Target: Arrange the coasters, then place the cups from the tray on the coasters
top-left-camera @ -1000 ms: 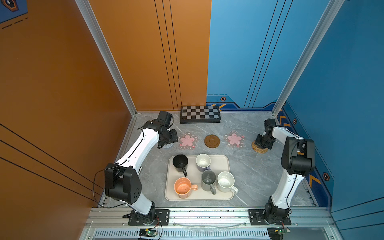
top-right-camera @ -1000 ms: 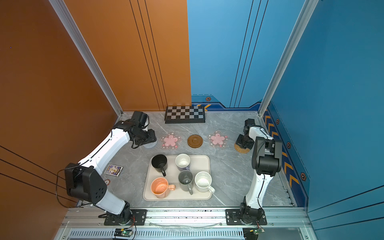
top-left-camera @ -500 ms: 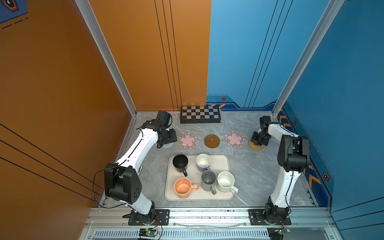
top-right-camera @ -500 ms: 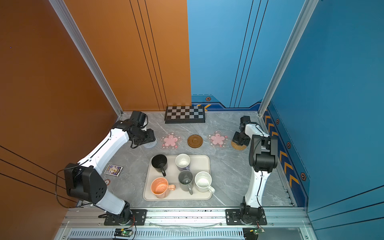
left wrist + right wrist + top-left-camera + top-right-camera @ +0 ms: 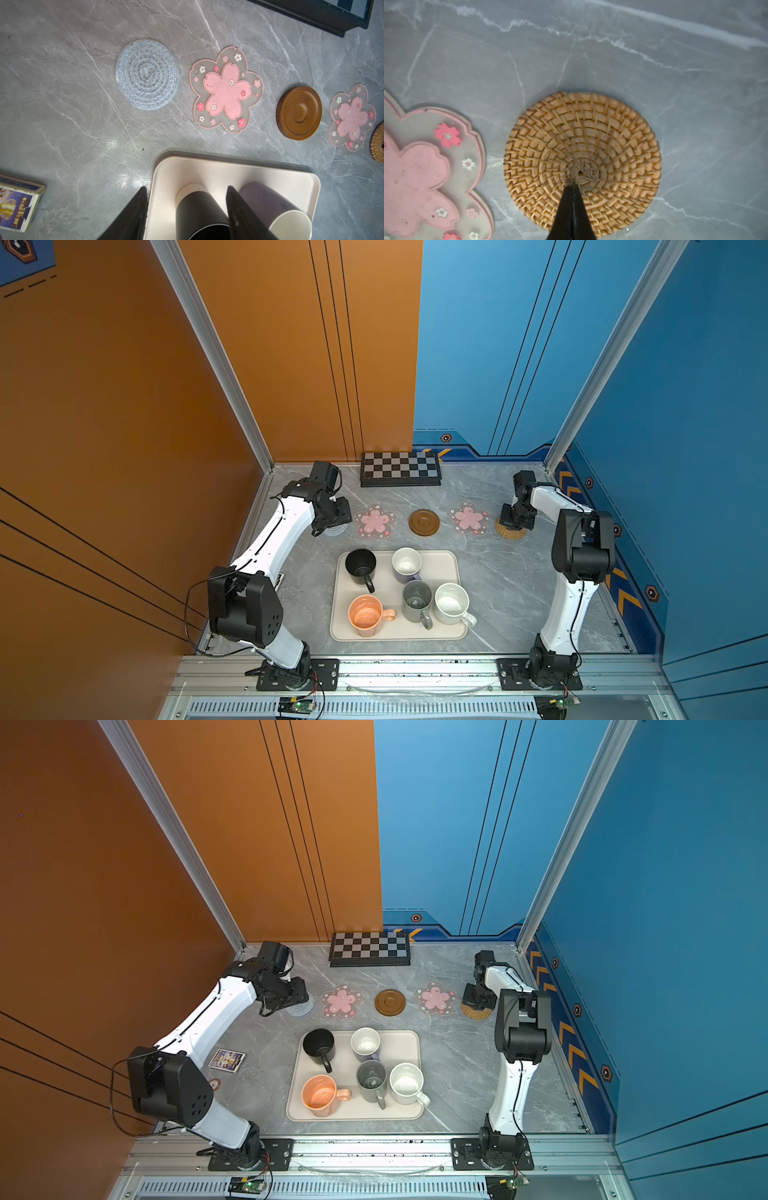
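Left pincer point(image 5: 337, 512) hangs near the blue-grey coaster point(image 5: 335, 529), jaws apart, empty. The row on the desk point(image 5: 519, 585) runs rightward: pink flower coaster point(image 5: 375, 521), brown wooden coaster point(image 5: 423, 522), second pink flower coaster point(image 5: 469, 517), rattan coaster point(image 5: 511, 532), its centre touched by the closed right pincer point(image 5: 572, 185). All five cups point(image 5: 360, 566) stand on the tray point(image 5: 442, 562).

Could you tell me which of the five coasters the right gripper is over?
The woven tan rattan coaster, at the row's right end: the tips of the shut right gripper meet its centre.
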Controlling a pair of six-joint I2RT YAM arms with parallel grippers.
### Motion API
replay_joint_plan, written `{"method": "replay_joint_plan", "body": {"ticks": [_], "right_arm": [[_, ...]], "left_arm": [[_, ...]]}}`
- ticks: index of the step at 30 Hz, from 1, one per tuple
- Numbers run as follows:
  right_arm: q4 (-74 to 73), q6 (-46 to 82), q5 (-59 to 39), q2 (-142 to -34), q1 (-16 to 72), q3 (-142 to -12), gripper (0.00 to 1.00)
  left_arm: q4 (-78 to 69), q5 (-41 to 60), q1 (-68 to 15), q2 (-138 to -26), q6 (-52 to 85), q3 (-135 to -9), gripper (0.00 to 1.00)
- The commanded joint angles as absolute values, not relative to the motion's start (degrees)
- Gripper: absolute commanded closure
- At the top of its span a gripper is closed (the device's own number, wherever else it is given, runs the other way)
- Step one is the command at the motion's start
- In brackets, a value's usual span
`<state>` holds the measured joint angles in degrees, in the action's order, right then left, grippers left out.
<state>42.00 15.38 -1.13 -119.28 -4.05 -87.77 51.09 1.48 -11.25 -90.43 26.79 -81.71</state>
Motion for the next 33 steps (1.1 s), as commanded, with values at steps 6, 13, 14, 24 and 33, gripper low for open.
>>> {"method": "replay_joint_plan", "body": {"ticks": [6, 13, 14, 24, 33], "right_arm": [[47.5, 13.1, 3.2, -121.5, -5.5, -88.9, 1.0], [47.4, 10.9, 3.4, -122.4, -5.7, -90.5, 1.0], [47.4, 10.8, 3.3, -122.8, -5.7, -90.8, 1.0], [47.4, 10.1, 3.4, -125.0, -5.8, -93.3, 1.0], [47.3, 10.7, 1.8, -125.8, -4.9, -95.2, 1.0]], "left_arm": [[52.1, 1.0, -10.4, -89.1, 26.3, -80.8, 0.39], [52.0, 1.1, -10.5, -89.2, 26.4, -80.7, 0.39], [52.0, 1.1, -10.5, -89.2, 26.6, -80.6, 0.39], [52.1, 0.7, -10.6, -88.8, 27.3, -79.7, 0.39], [52.1, 0.8, -10.9, -89.1, 27.7, -79.8, 0.39]]}}
